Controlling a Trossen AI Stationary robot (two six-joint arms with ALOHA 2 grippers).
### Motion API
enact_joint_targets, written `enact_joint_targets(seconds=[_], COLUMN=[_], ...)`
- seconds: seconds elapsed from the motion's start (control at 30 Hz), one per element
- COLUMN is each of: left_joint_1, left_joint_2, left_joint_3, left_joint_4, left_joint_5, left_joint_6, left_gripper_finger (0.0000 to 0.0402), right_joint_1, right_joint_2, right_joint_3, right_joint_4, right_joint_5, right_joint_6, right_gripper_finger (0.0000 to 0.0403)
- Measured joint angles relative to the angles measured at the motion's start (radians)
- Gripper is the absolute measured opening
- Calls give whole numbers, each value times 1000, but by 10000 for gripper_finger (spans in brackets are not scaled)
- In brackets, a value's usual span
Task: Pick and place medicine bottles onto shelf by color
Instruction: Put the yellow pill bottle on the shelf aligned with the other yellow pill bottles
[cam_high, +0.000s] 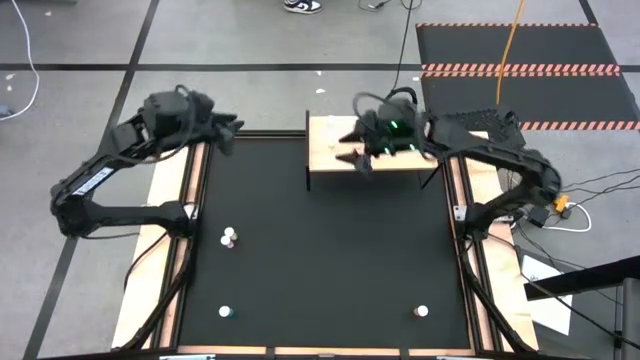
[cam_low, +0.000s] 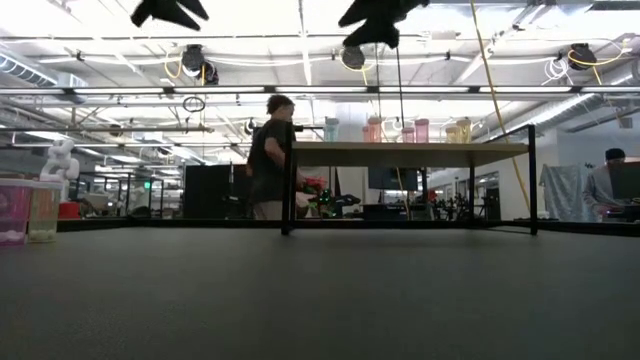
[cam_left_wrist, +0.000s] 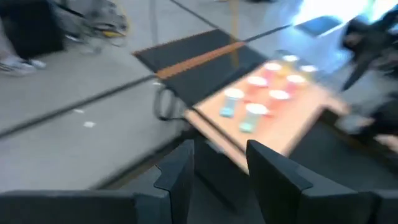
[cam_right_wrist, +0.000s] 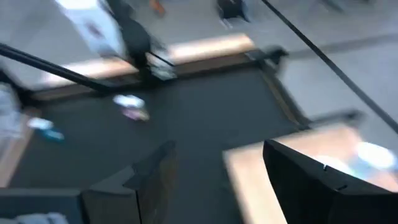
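The light-wood shelf (cam_high: 330, 150) stands on thin black legs at the table's far edge. Several small white-capped bottles, blue, pink and orange, stand on it (cam_left_wrist: 256, 98), also in the low view (cam_low: 372, 129). Four more bottles stand on the black table: a pink one (cam_high: 229, 238) and a yellowish one close together at the left, a bluish one (cam_high: 225, 312) and an orange one (cam_high: 422, 312) near the front edge. My right gripper (cam_high: 350, 155) hangs open and empty above the shelf's near left part (cam_right_wrist: 249, 165). My left gripper (cam_high: 230, 128) is open and empty, held high over the table's far left corner.
Pale wooden strips (cam_high: 165, 260) edge the black tabletop on both sides. In the low view a person (cam_low: 270, 160) stands beyond the shelf and another sits at the far right (cam_low: 610, 185). Two tinted containers (cam_low: 28, 210) show at the low view's left edge.
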Motion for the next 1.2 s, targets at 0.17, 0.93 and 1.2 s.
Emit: enact_joint_targets(seconds=[0.17, 0.93, 1.2], left_joint_1=[-201, -982, -921], left_joint_2=[-12, 362, 363], left_joint_3=[0, 0, 0], left_joint_4=[-80, -55, 33], left_joint_5=[-66, -321, -422], left_joint_6=[-199, -814, -536], left_gripper_finger=[147, 147, 147], right_joint_1=[117, 773, 928], right_joint_2=[-167, -237, -250], right_joint_3=[-275, -671, -630], right_joint_4=[334, 342, 8], right_joint_5=[-116, 304, 307], right_joint_6=[138, 587, 1063], right_gripper_finger=[235, 188, 163])
